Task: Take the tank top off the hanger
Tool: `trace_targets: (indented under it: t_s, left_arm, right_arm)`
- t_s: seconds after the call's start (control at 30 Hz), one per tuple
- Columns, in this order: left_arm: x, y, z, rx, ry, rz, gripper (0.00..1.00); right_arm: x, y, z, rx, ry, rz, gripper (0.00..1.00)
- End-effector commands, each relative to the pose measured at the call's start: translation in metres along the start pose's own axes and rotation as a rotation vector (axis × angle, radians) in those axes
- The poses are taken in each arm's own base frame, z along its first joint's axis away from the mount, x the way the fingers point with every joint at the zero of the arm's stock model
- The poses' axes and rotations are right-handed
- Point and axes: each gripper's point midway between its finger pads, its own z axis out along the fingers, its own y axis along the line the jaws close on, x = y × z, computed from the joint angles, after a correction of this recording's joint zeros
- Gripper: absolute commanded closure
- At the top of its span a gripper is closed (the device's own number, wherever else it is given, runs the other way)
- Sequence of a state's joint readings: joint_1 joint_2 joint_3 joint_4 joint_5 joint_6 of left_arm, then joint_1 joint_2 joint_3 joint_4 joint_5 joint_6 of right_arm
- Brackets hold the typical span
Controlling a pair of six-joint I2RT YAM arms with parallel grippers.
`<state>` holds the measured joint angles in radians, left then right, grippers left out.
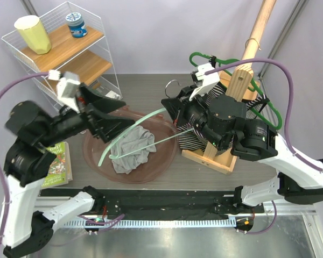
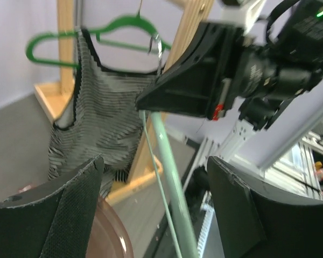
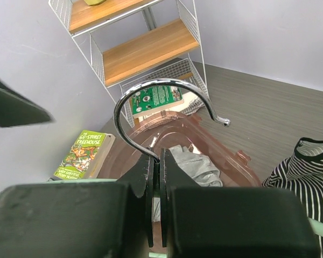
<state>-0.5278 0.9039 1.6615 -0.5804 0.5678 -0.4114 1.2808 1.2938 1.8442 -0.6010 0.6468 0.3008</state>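
Right pincer (image 3: 157, 164) clamped on hanger hook (image 3: 167, 81); left pincer (image 2: 156, 172) apart, straddling hanger arm (image 2: 168, 177); tank top (image 1: 132, 148) in basin (image 1: 166, 156) below.

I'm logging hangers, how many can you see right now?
2. A dark green hanger carries the striped tank top on the wooden rack; a pale green hanger is held by its hook in the right gripper. Others may be hidden.

Open table (image 1: 145, 88) lies far, between the shelf (image 1: 86, 64) at left and the rack (image 1: 239, 83) at right; the pale hanger (image 1: 130, 126) crosses above the tray (image 1: 164, 158), barring it.
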Motion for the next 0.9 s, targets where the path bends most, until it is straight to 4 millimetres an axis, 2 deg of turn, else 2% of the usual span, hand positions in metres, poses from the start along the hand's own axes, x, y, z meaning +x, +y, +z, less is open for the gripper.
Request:
trace_targets:
  t_s: [0.0, 0.33, 0.57, 0.77, 0.87]
  left_arm:
    - [0.032, -0.005, 0.000, 0.064, 0.138, -0.065, 0.25]
    - [0.059, -0.011, -0.022, 0.055, 0.213, -0.084, 0.37]
    - [0.087, 0.001, -0.039, -0.043, 0.273, -0.112, 0.46]
    - [0.095, 0.008, -0.037, -0.064, 0.286, -0.139, 0.61]
    - [0.093, 0.012, -0.036, -0.088, 0.278, -0.142, 0.73]
  right_arm:
    - [-0.031, -0.005, -0.008, 0.018, -0.079, 0.033, 0.99]
    - [-0.029, -0.013, -0.004, 0.071, -0.082, -0.007, 0.99]
    - [-0.026, -0.012, 0.002, 0.090, -0.076, -0.020, 0.99]
    - [-0.024, -0.008, 0.008, 0.090, -0.070, -0.021, 0.99]
    - [-0.021, -0.007, 0.010, 0.090, -0.064, -0.023, 0.99]
